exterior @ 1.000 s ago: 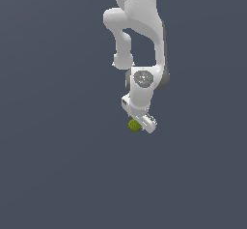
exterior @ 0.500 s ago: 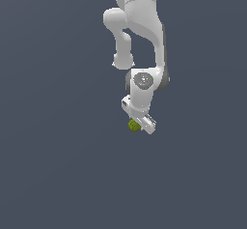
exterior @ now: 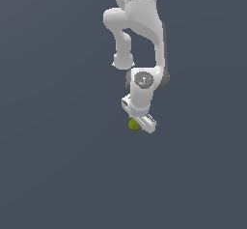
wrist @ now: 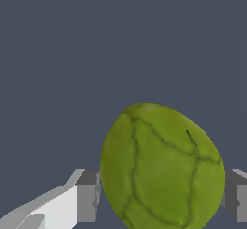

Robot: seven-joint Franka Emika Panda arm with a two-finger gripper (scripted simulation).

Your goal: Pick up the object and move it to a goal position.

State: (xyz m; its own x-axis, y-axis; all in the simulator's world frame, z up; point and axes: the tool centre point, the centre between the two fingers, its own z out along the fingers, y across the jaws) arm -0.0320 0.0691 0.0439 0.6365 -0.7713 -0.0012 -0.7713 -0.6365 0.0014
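Your exterior view looks from well back and takes in the lower part of the arm [exterior: 137, 44] against plain grey. Your wrist view sits just behind the end effector [wrist: 159, 196], very close to the object [wrist: 161, 167]. Both views share the object [exterior: 134, 124] and the end effector [exterior: 140, 122].

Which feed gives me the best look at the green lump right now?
The wrist view: the green lump fills much of the frame, its veined skin plain, sitting between the gripper's fingers. The exterior view shows it only as a tiny green speck at the gripper, partly hidden.
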